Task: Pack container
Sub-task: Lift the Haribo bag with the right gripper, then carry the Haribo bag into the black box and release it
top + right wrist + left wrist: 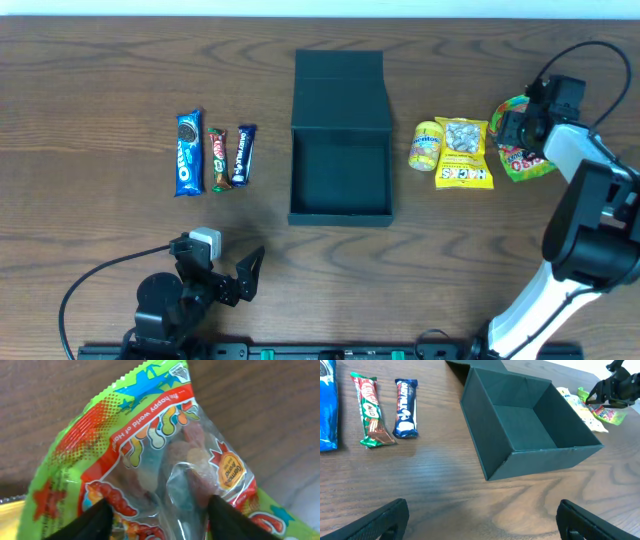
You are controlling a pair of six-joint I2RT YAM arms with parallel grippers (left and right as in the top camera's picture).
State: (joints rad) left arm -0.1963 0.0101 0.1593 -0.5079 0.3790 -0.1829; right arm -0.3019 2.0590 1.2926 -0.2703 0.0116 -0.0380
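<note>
A blue pack (188, 152) marked OREO lay at the left of the counter (100, 80), with a red-and-green bar (219, 159) and a dark blue bar (243, 155) just beside it. The lettering on both bars was too small to read. The container (340, 165) stood open at the middle of the counter, its lid flap laid flat toward the far edge and nothing inside. To its right lay a small yellow pouch (426, 145) and a yellow bag (464, 152) whose print could not be read. Farther right lay a green gummy bag (150, 455); seen upside down from the right wrist, its red band read "the happy world of Ha…". The right fingers (95, 520) were spread apart, one on each side of the bag's clear window, with the tips at its surface. Whether they pressed it could not be told. The right arm reached from the near edge out to the far right. The left fingers (375, 522) were spread wide and held nothing. The left arm sat folded low near the front edge, aimed toward the container.
</note>
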